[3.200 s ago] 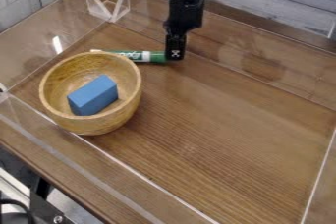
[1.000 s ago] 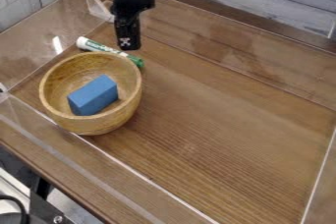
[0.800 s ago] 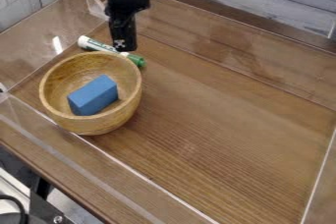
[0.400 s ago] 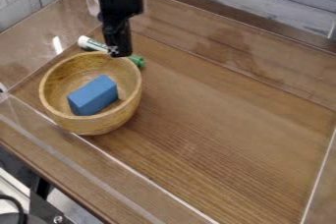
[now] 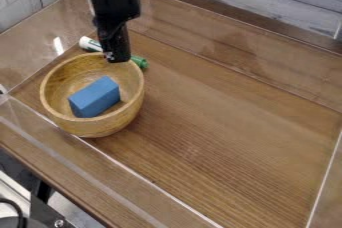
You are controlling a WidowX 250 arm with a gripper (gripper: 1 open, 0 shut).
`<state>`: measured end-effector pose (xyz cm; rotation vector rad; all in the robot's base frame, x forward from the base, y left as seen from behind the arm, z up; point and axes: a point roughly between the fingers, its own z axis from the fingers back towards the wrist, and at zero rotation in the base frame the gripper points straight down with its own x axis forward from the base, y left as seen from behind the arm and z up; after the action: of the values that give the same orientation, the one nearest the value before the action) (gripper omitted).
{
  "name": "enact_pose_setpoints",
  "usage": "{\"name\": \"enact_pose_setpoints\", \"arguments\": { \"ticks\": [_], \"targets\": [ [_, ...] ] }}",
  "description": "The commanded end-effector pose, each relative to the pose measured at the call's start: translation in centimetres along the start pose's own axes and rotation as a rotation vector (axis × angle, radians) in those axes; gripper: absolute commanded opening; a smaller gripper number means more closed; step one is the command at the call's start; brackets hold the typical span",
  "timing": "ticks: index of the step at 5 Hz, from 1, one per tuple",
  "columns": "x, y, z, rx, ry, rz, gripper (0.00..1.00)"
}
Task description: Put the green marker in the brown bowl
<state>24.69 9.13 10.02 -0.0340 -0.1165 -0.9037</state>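
The brown bowl [image 5: 56, 104] stands at the left of the wooden table. The green marker [image 5: 88, 43] lies flat just behind the bowl's far rim, its white end pointing left and its green cap [image 5: 138, 62] to the right. My gripper [image 5: 118, 54] hangs straight down over the marker's middle and hides that part. Its jaws look shut. I cannot see a grip on the marker.
A blue rectangular block [image 5: 94, 97] lies inside the bowl. Low clear plastic walls [image 5: 201, 190] run around the table's edges. Bare wood [image 5: 227, 102] stretches to the right of the bowl.
My gripper has moved left and slightly toward the bowl along the marker. The marker has shifted and now lies at a slant; the bowl has stayed where it was.
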Motion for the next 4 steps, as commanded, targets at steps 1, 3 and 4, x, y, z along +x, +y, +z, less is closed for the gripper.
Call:
{"name": "enact_pose_setpoints", "arguments": {
  "ticks": [1, 3, 4],
  "targets": [
    [-0.2, -0.2, 1.6, 0.05, -0.026, 0.005, 0.0],
    [-0.3, -1.9, 2.2, 0.03, -0.036, -0.001, 0.0],
    [-0.4, -2.6, 2.4, 0.022, -0.04, -0.006, 0.0]
  ]
}}
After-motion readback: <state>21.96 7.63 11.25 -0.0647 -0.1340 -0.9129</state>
